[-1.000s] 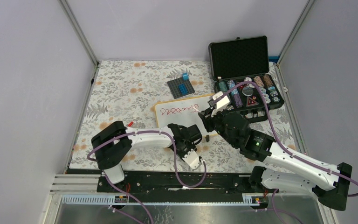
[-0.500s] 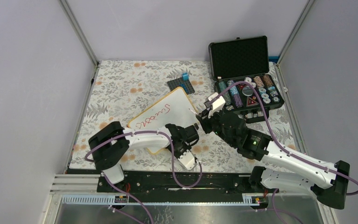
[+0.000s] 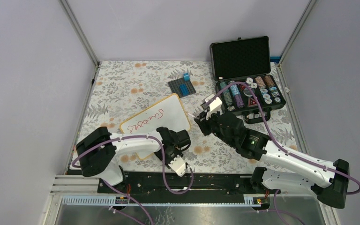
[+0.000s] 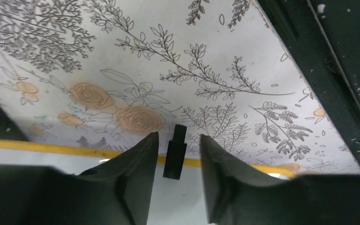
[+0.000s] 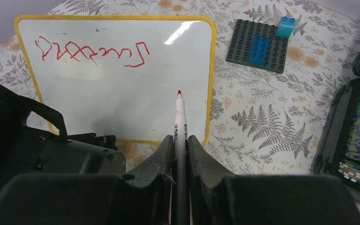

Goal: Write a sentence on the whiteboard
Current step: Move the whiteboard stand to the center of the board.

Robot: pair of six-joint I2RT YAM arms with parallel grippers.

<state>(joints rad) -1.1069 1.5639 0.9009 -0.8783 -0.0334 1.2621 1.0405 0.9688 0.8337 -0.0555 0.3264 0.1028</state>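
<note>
The whiteboard [image 3: 171, 108] lies tilted on the floral cloth, with one red scribbled line, the sentence [image 3: 143, 123], on it. No second line shows. My left gripper [image 3: 168, 144] is at the board's near edge. In the left wrist view my left gripper [image 4: 178, 136] is open, its jaws on either side of a black clip foot [image 4: 175, 159] with a gap on each side. My right gripper [image 3: 199, 122] is shut on a white marker [image 5: 180, 117]. Its red tip hangs above the whiteboard [image 5: 112, 89], below the sentence [image 5: 91, 49].
A dark grey studded baseplate [image 3: 182, 87] with blue bricks lies behind the board. An open black case [image 3: 243, 58] of poker chips stands at the back right. The black rail [image 4: 337, 61] runs along the table's near edge.
The whiteboard has turned counterclockwise and slid to the left with my left gripper at its edge. My right gripper with the marker has shifted slightly left and toward the table's near edge.
</note>
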